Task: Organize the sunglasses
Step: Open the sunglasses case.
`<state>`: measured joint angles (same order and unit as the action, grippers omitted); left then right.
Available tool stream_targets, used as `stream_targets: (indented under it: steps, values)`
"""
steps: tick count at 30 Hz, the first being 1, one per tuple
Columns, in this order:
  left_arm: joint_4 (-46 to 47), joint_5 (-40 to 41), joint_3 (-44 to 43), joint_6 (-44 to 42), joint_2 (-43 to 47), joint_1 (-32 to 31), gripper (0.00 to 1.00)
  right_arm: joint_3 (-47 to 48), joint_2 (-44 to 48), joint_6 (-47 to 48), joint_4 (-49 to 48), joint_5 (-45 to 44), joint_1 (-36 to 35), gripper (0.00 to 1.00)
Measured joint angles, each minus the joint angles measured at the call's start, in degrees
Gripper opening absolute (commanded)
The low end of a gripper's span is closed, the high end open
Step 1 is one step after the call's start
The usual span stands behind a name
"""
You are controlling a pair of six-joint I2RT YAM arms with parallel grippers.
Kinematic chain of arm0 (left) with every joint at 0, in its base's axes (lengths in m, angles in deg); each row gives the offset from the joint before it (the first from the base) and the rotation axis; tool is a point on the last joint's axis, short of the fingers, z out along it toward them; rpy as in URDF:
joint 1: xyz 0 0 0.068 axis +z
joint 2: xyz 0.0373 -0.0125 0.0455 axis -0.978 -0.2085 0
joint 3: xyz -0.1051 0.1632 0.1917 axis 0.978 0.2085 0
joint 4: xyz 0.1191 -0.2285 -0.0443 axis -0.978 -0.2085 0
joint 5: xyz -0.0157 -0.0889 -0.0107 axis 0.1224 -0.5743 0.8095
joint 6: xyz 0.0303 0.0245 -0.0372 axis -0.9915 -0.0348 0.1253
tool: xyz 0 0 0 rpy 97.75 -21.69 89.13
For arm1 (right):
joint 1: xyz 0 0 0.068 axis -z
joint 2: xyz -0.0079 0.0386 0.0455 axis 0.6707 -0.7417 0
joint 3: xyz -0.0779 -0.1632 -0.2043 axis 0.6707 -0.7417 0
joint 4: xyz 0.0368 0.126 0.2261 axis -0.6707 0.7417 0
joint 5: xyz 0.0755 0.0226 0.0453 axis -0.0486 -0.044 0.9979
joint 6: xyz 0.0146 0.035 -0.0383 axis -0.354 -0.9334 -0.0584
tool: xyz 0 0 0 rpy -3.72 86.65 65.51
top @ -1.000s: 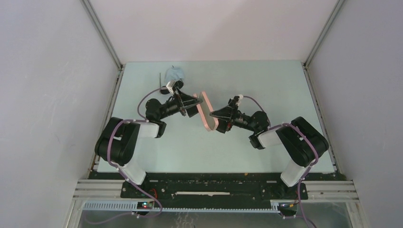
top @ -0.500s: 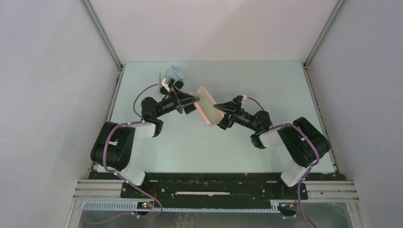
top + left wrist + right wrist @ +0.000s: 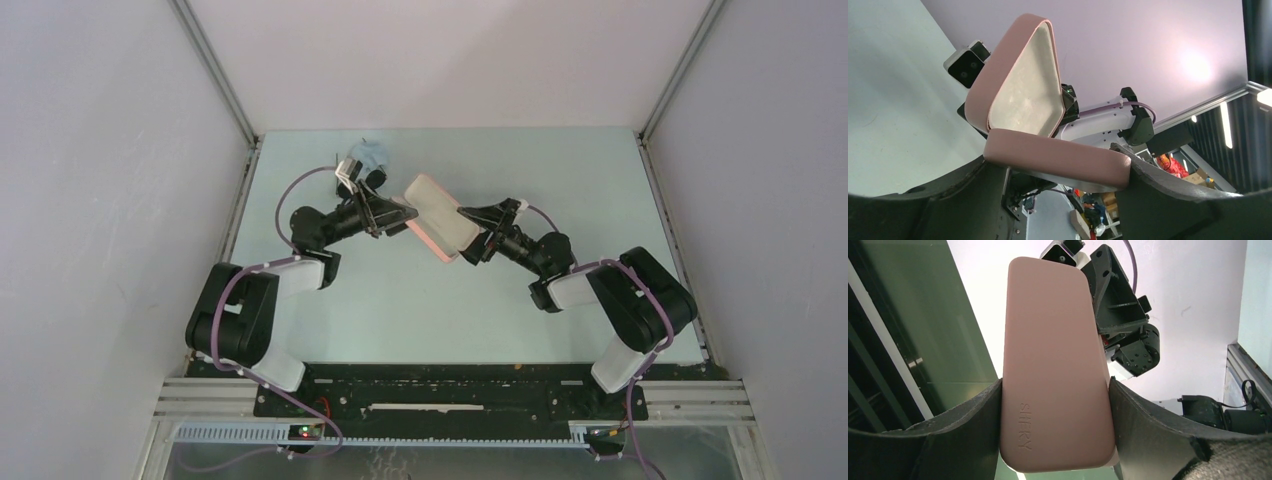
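Left hand (image 3: 1058, 162) gripping the open pink case (image 3: 437, 225) by one half's rim, right hand (image 3: 1055, 390) clamping its other half, both holding it above the counter (image 3: 560, 170).

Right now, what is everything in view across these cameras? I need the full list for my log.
pink case: one, pink outside with a cream lining, open, held between the two grippers over mid-table.
light blue cloth: one, light blue, at the far left of the table, just beyond the left arm's wrist.
sunglasses: one pair, dark round lenses, by the light blue cloth, partly behind the left gripper.
table: one, pale green, under everything.
left gripper: one, black, shut on one half of the pink case.
right gripper: one, black, shut on the other half of the pink case.
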<state>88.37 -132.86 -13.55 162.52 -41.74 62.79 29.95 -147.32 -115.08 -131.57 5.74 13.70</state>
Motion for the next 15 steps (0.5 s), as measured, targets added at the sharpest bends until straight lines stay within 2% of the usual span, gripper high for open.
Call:
stream_targets:
  steps: [9,15]
  values:
    - [2.10,-1.05,0.00,-0.44,-0.22,-0.52,0.00,0.00,0.79,0.00,0.57,1.62,0.44,0.91]
    - [2.36,-2.58,0.00,-0.39,-1.27,-2.16,0.00,-0.02,1.27,0.04,0.76,5.29,0.76,0.94]
